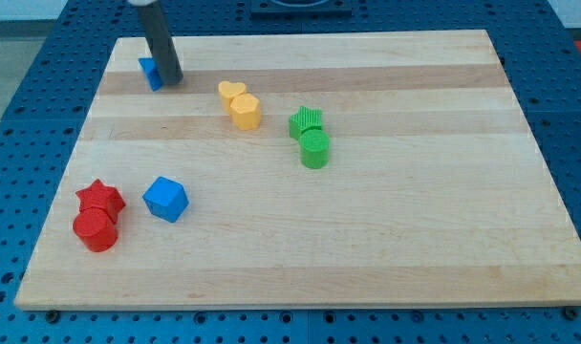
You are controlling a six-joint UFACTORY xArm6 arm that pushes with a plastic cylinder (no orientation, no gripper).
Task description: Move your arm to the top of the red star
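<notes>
The red star (100, 198) lies near the view's bottom left of the wooden board (367, 239), touching a red cylinder (96, 230) just below it. My tip (172, 78) is at the view's top left, far above the red star. The tip stands just right of a small blue block (151, 73), which the rod partly hides.
A blue cube-like block (165, 200) sits right of the red star. A yellow heart (231, 93) and a yellow hexagonal block (246, 111) lie at top centre. A green star (307, 121) and a green cylinder (314, 150) lie right of them.
</notes>
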